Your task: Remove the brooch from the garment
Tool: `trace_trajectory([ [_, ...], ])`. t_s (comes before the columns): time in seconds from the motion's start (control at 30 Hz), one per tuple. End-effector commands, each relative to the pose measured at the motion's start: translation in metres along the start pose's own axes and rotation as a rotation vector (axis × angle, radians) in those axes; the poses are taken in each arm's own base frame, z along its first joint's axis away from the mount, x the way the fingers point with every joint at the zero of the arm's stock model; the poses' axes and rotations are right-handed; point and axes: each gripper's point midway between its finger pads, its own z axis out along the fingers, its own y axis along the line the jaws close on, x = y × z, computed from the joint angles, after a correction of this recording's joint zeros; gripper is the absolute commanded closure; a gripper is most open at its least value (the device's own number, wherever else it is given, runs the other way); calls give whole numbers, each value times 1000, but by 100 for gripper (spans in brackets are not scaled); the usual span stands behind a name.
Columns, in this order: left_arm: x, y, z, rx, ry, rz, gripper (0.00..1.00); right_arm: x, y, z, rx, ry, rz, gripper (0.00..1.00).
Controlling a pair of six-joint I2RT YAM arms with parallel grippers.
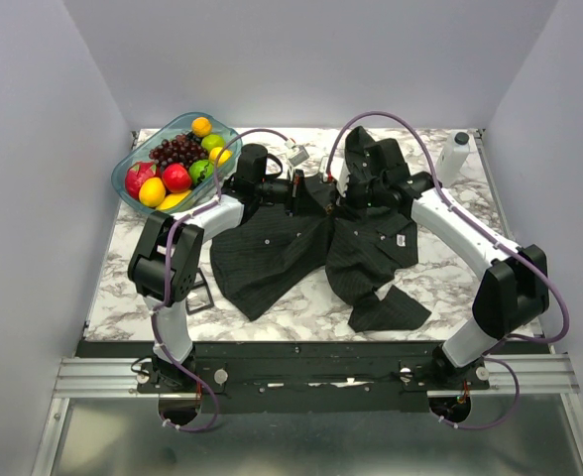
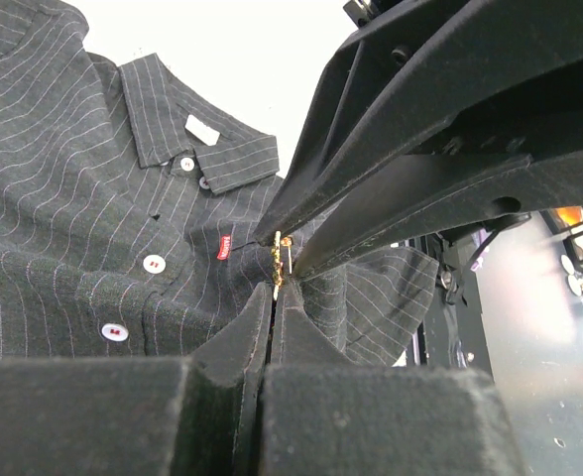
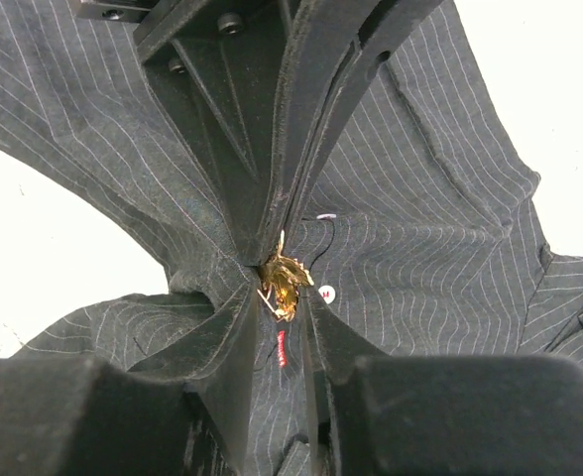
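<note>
The garment (image 1: 272,253), a black pinstriped shirt with white buttons, lies spread across the middle of the table. Both grippers meet over its chest. The small gold brooch (image 3: 287,278) is pinned just above a red label. My right gripper (image 3: 287,288) is closing round the brooch. From the far side my left gripper (image 2: 275,290) is shut, pinching the cloth (image 2: 93,228) right at the brooch (image 2: 278,260). In the top view the brooch shows as a small gold glint between the left gripper (image 1: 306,188) and the right gripper (image 1: 336,198).
A glass bowl (image 1: 133,188) of fruit stands at the back left, close to the left arm. A white bottle (image 1: 452,157) stands at the back right. A black rectangular buckle frame (image 1: 200,293) lies by the left arm's base. Grey walls enclose the table.
</note>
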Motion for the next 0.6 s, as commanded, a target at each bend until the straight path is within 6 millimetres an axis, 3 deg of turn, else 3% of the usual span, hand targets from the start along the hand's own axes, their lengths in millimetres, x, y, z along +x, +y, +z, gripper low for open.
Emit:
trace_trajectory([
  [0.0,-10,-1,1,19,-11,27,100,-3,4,-1,14,0,-66,70],
  [0.4,-10,-3,2,31,-8,28,100,2,8,3,31,21,-147,75],
  [0.57,-9,-3,4,47,-1,21,100,-5,4,7,77,-4,-177,78],
])
